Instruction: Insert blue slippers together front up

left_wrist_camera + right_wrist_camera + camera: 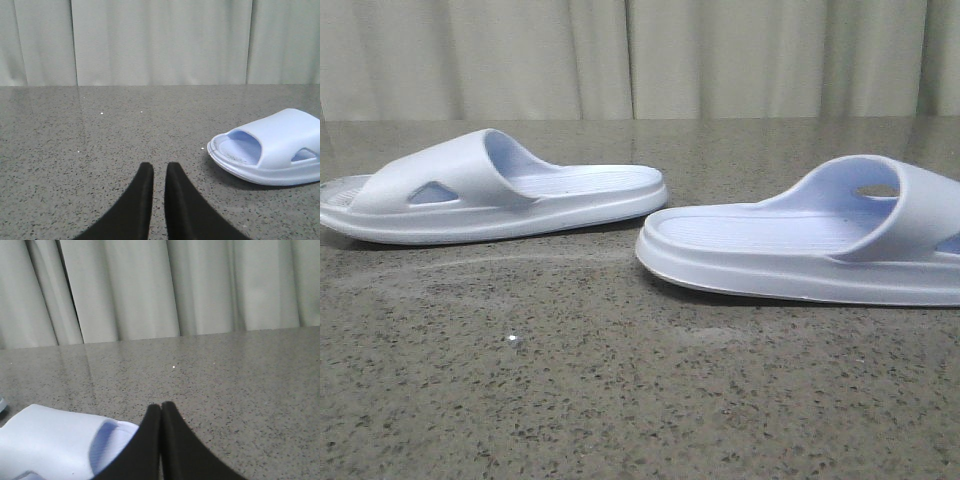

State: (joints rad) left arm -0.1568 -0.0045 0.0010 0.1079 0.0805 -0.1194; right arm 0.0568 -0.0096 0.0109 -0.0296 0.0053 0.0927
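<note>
Pale pleated curtain (620, 55) runs behind a speckled grey stone table (570, 400), and we see the two blue slippers lying apart on it, soles down. From the front, we log the left slipper (490, 190) at left, lying sideways with its strap and triangular cut-out toward the left and its ribbed footbed stretching right. We put the right slipper (810, 240) nearer the camera at right, strap at the right edge and partly cropped, footbed end pointing left. A strip of bare table separates them; they do not touch. Neither arm shows in the front view. In the left wrist view we see the left tool (159, 172) over bare table, its black fingers (142, 200) nearly together with only a thin slit between the tips, nothing gripped; the left slipper sits off to one side, not touching the tool, its open end facing the camera. In the right wrist view we see the right tool (161, 410) with tips pressed together and nothing between them; the right slipper's strap lies just beside and below the fingers (175, 450), but we cannot tell if they touch.
</note>
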